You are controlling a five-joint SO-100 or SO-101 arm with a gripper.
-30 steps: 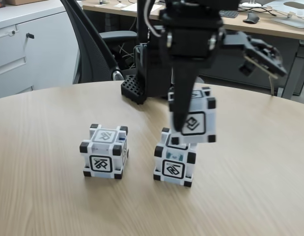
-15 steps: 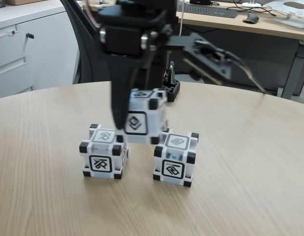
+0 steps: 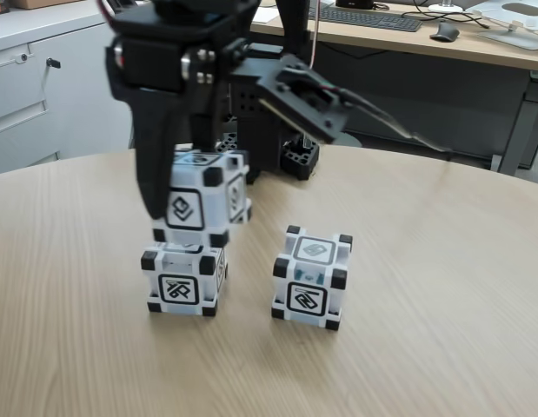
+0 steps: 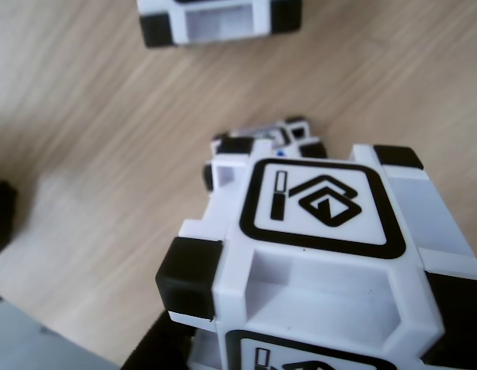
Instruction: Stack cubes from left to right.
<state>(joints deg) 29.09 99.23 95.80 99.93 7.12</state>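
Three white-grey cubes with black corners are in the fixed view. The left cube and the right cube stand on the round wooden table. My black gripper is shut on the third cube, holding it directly over the left cube and slightly offset to the right. Their faces are very close, and I cannot tell if they touch. In the other view the held cube looms large, the left cube peeks out beneath it, and the right cube lies at the top edge.
The arm's black base stands at the table's far side. Behind it are an office chair, a white cabinet and a desk. Bare tabletop lies in front of and to the right of the cubes.
The gripper has carried its cube leftward, from above the right cube to above the left cube. Both cubes on the table stayed put.
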